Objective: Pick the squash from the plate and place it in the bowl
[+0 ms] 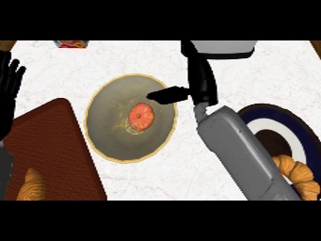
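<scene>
- Head view: squash (142, 116) lies on the plate (107, 141), looking round, no long axis shown.
- Right hand (168, 95), nearer, hovers just far-right of it, fingers extended, holding nothing.
- Left hand (2, 89) rests open, far left.
- Bowl (308, 136) sits right.

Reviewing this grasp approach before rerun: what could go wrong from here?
1. The right robot hand hovers at the plate rim; only its thumb nears the squash, so closing now may miss it.
2. The right forearm crosses above the bowl, so placing needs care.
3. A croissant overlaps the bowl's near rim and could be bumped.
</scene>
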Controlling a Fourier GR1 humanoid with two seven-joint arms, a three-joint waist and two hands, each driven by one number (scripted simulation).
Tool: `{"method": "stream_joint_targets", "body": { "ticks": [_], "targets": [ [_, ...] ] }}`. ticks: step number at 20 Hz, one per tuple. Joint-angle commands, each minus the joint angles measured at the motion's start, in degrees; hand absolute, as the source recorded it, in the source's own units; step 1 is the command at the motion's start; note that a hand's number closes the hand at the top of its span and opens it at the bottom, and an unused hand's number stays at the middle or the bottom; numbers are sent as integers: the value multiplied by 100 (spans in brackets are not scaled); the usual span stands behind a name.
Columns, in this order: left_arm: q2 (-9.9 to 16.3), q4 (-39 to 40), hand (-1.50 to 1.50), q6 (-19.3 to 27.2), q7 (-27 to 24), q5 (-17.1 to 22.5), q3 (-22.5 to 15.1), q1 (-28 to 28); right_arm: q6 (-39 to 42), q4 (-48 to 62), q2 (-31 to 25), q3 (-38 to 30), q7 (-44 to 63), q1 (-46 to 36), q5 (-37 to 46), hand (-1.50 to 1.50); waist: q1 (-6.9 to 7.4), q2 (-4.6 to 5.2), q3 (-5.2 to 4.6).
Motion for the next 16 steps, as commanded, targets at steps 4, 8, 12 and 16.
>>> {"method": "stream_joint_targets", "body": {
  "ticks": [4, 8, 12, 16],
  "targets": [
    [-35, -128, 0, 197, 18, -139, 44, 141, 491, -1020, -978, -1033, -347, 902, -832, -150, -129, -28, 2],
    [-240, -136, 0, 288, -19, -246, -155, 38, 900, -581, -1125, -1710, -1396, 1080, -1453, -150, -53, 2, 1],
    [-39, 52, 0, 83, 51, -77, 23, -51, 1568, -651, -1699, -2325, -1600, 1346, -1977, -150, -55, 1, 0],
    [-162, -72, 0, 173, -43, -166, -42, 110, 2537, -652, -2216, -2778, -2294, 2044, -2586, -150, -82, -8, 2]
  ]
}}
